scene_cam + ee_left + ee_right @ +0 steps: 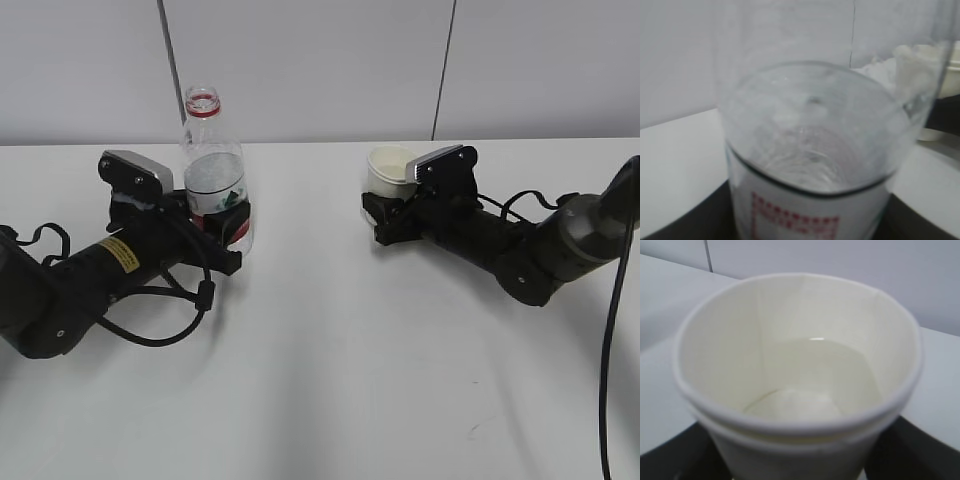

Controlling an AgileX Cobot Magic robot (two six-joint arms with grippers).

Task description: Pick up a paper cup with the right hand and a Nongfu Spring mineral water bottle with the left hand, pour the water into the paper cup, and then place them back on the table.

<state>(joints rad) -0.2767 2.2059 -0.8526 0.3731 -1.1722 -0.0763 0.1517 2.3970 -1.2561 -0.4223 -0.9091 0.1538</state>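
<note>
Standing upright on the table (330, 380), the Nongfu Spring mineral water bottle (214, 175) sits clamped in my left hand (222, 232) at nine o'clock, while my right hand (385, 218) at three o'clock grips the paper cup (388, 172) holding water (815, 382).

Both arms are showing matte black tubular bodies. The left hand (215, 235) is wearing a yellow label behind its grey-silver block (137, 172), with black cables looping beside it. The right hand (385, 215) is carrying a matching silver block (437, 163) and a trailing black cable (610, 340).
</note>
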